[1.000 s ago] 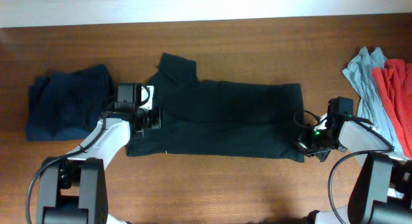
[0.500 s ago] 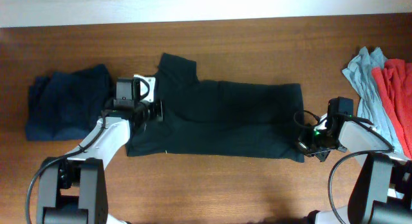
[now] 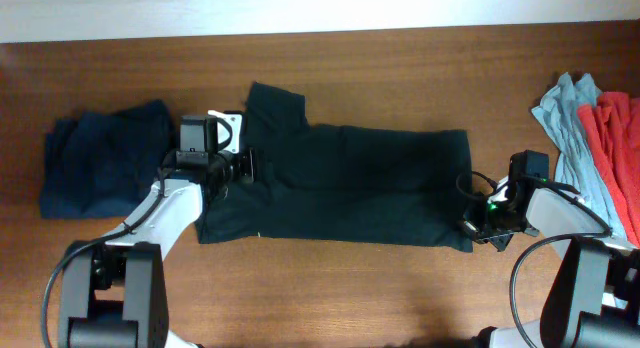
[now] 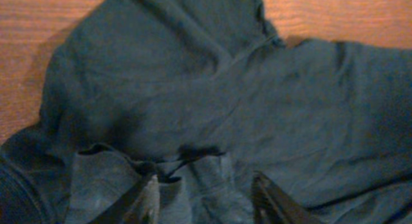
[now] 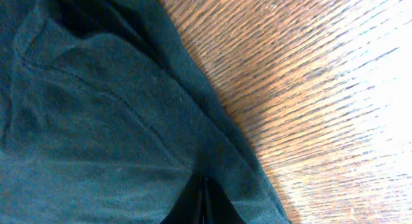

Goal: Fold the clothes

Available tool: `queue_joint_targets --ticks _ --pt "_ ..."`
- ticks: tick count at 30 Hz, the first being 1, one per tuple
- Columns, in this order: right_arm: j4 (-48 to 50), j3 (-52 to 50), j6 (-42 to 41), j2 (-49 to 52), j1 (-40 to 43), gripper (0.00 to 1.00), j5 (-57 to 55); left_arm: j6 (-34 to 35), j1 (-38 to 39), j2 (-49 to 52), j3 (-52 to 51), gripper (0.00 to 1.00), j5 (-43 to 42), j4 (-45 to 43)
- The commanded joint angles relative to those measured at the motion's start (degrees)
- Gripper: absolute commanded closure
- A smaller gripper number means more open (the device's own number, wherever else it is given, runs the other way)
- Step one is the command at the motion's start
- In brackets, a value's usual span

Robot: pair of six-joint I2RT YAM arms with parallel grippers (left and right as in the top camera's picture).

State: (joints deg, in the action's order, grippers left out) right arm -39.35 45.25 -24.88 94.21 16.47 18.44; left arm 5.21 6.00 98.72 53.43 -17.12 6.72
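The black T-shirt (image 3: 350, 183) lies as a long band across the middle of the table, with one sleeve pointing toward the back. My left gripper (image 3: 252, 168) hovers over the shirt's left end, near the collar. In the left wrist view, my left gripper (image 4: 206, 198) is open, its two fingers (image 4: 147, 199) apart over rumpled cloth (image 4: 193, 89) and holding nothing. My right gripper (image 3: 470, 220) is at the shirt's front right corner. In the right wrist view, my right gripper (image 5: 205, 201) is shut, pinching the shirt's edge (image 5: 77, 121).
A navy garment (image 3: 100, 173) lies bunched at the left. A grey-blue garment (image 3: 565, 123) and a red one (image 3: 615, 148) lie piled at the right edge. Bare wooden table (image 3: 330, 288) runs along the front and back.
My left gripper has opened and let go of the cloth, shifting slightly right and toward the back. The right arm has not moved.
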Motion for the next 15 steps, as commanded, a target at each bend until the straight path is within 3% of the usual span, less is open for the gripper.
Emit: queue_joint_targets --ticks 1,11,15 --pt "0.3 -3.5 -0.5 3.8 1.6 0.95 -14.6 -0.5 -0.9 1.0 0.9 0.49 0.4 1.8" --pt "-0.3 -3.5 0.7 3.8 1.6 0.91 -14.0 -2.3 -15.1 -4.9 0.9 0.40 1.2 22.4" --pt "-0.9 -3.5 5.8 3.8 1.6 0.91 -4.6 -4.8 -16.1 -4.3 0.8 0.40 1.5 25.9"
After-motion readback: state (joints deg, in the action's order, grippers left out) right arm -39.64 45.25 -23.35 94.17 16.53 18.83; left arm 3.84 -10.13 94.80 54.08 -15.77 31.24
